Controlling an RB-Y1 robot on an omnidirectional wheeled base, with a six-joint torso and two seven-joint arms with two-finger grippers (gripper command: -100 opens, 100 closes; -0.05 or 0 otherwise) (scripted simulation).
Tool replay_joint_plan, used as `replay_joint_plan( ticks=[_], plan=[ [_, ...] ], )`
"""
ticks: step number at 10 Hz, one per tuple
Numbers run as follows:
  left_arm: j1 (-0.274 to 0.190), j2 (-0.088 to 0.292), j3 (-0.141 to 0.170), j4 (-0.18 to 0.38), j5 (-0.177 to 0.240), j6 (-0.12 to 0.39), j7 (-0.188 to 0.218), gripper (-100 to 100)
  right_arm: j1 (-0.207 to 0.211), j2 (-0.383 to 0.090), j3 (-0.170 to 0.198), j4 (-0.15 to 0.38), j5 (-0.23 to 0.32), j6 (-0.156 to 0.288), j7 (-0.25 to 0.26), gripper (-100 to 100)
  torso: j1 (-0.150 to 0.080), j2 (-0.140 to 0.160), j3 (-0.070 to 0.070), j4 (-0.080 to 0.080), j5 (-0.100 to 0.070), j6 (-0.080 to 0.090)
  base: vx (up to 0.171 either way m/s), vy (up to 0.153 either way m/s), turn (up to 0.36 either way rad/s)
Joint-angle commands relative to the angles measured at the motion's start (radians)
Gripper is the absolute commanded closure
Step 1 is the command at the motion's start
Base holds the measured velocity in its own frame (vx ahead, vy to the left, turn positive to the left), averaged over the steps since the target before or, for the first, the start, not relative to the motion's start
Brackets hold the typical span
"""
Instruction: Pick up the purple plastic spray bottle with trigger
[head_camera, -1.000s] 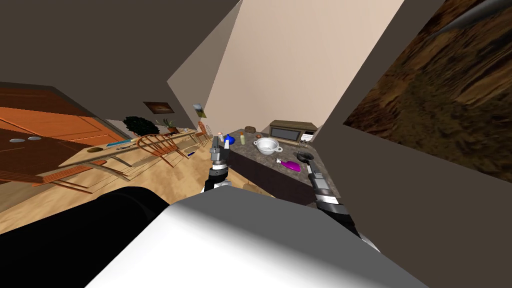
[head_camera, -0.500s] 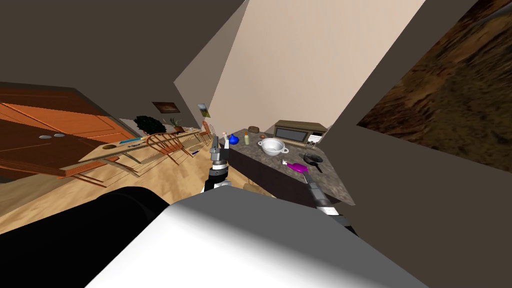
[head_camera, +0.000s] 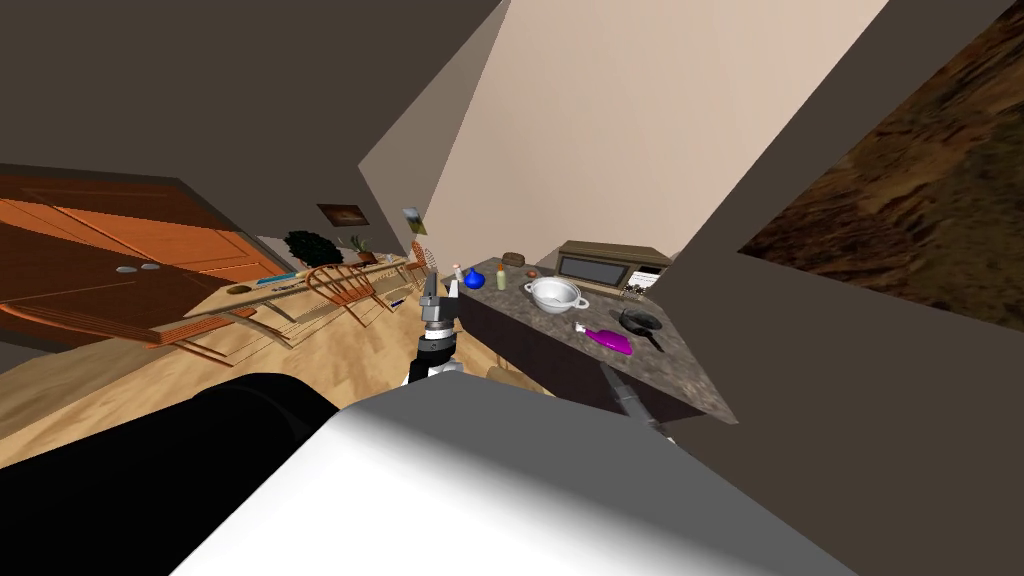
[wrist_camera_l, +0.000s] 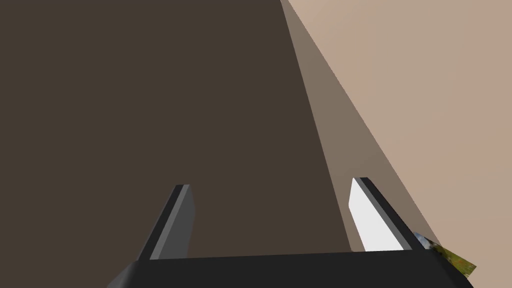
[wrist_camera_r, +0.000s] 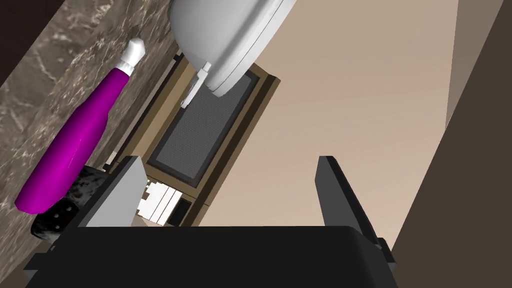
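– On the counter (head_camera: 690, 375), what's there?
– Dark marbled stone at your two o'clock. The glossy purple spray bottle (wrist_camera_r: 70, 150) lies flat, white nozzle toward a round white bowl (head_camera: 556, 294). Your right gripper (wrist_camera_r: 229, 162) gapes wide beside it; left gripper (wrist_camera_l: 270, 186) wide too.

Ahead of me a dark marbled countertop (head_camera: 668, 368) carries a white two-handled pot (head_camera: 556, 294). A brown microwave (head_camera: 598, 268) stands behind the pot against the beige wall, and a black frying pan (head_camera: 640, 322) lies near it. At the counter's far corner stand a blue flask (head_camera: 474, 279) and a small pale green bottle (head_camera: 501, 278). To my left, a wooden chair (head_camera: 335, 288) sits beside a long wooden table (head_camera: 262, 298).
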Motion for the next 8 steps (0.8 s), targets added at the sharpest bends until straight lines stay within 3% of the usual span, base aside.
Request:
replay_joint_plan(
  ticks=[1, 2, 5, 7, 8],
  plan=[
    [0.000, 0.000, 0.000, 0.000, 0.000, 0.000, 0.000, 0, 0.043, -0.050, 0.017, 0.036, 0.006, -0.010, 0.005, -100, 0.000, 0.000, 0.000, 0.000, 0.000, 0.000, 0.008, 0.105, 0.119],
    [0.000, 0.000, 0.000, 0.000, 0.000, 0.000, 0.000, 0, 0.043, -0.074, 0.017, 0.036, 0.006, -0.010, 0.005, -100, 0.001, 0.000, 0.000, 0.000, 0.000, 0.000, 0.000, 0.089, 0.035],
    [0.000, 0.000, 0.000, 0.000, 0.000, 0.000, 0.000, 0, 0.109, -0.159, 0.051, 0.110, 0.024, -0.023, 0.016, -100, 0.000, 0.001, 0.000, 0.000, 0.000, 0.000, 0.002, 0.096, 0.075],
    [0.000, 0.000, 0.000, 0.000, 0.000, 0.000, 0.000, 0, 0.109, -0.196, 0.051, 0.110, 0.024, -0.023, 0.016, -100, 0.000, 0.001, 0.000, 0.000, 0.000, 0.000, 0.003, 0.062, 0.020],
    [0.000, 0.000, 0.000, 0.000, 0.000, 0.000, 0.000, 0, 0.140, -0.234, 0.067, 0.148, 0.034, -0.028, 0.021, -100, -0.003, 0.001, 0.000, 0.000, -0.001, 0.000, 0.003, 0.072, 0.113]
  ],
)
